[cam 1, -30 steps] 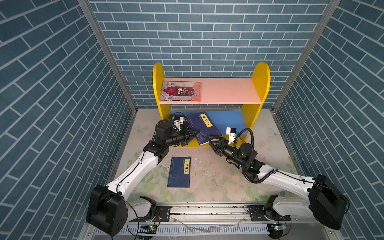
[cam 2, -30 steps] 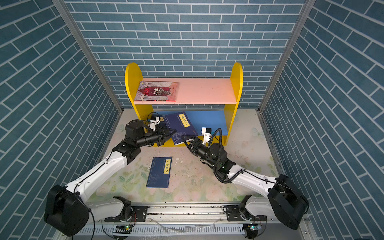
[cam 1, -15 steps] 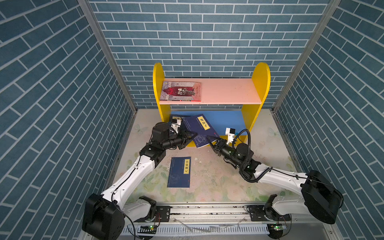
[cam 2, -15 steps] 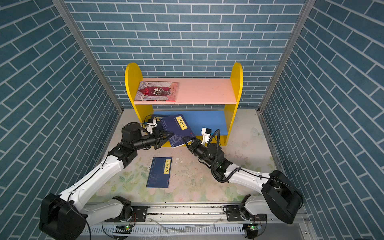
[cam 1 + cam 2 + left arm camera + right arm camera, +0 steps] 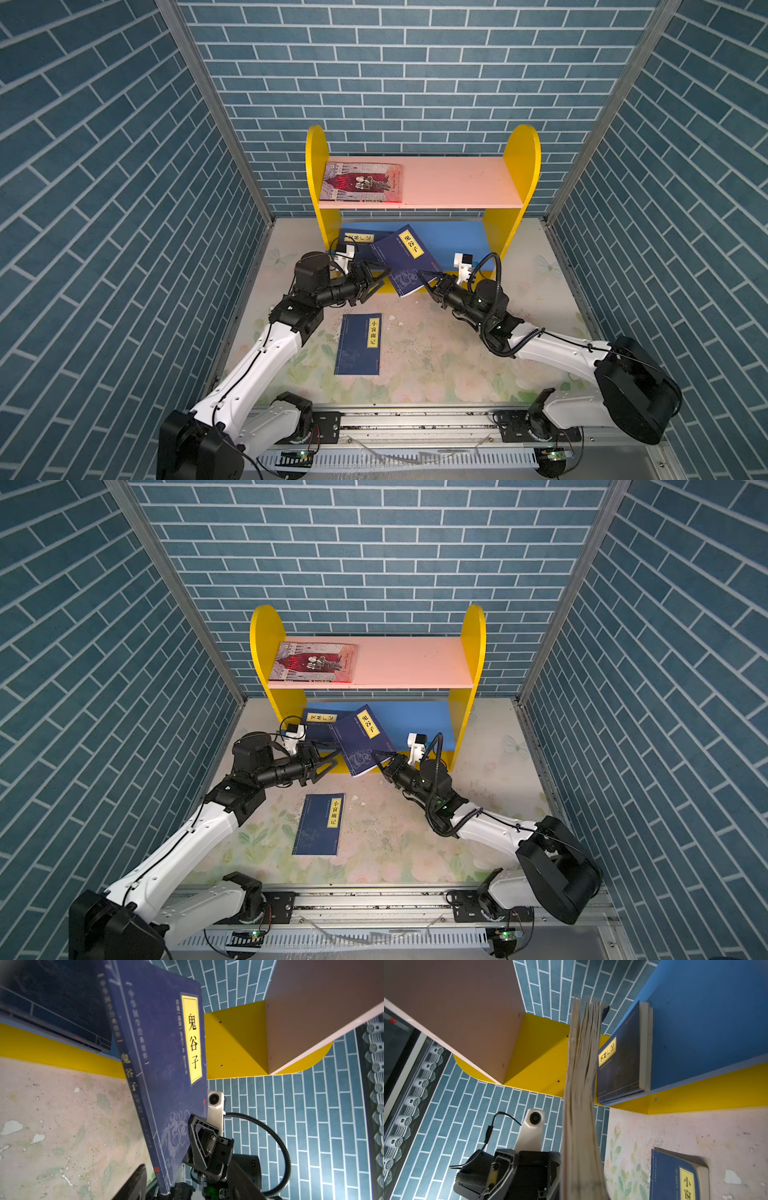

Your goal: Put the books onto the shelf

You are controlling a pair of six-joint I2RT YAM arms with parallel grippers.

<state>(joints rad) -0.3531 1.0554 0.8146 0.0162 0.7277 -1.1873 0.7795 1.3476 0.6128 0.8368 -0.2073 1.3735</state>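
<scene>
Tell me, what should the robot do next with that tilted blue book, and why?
Probably the right gripper should push the tilted navy book further in over the blue lower board and lay it flat. It alone pinches the book's lower corner; the left gripper stands open beside it, and the book juts past the board's front edge.

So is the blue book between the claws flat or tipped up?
Tipped up: the navy paperback with the yellow label stands slanted, its corner pinched by the right claw.
</scene>
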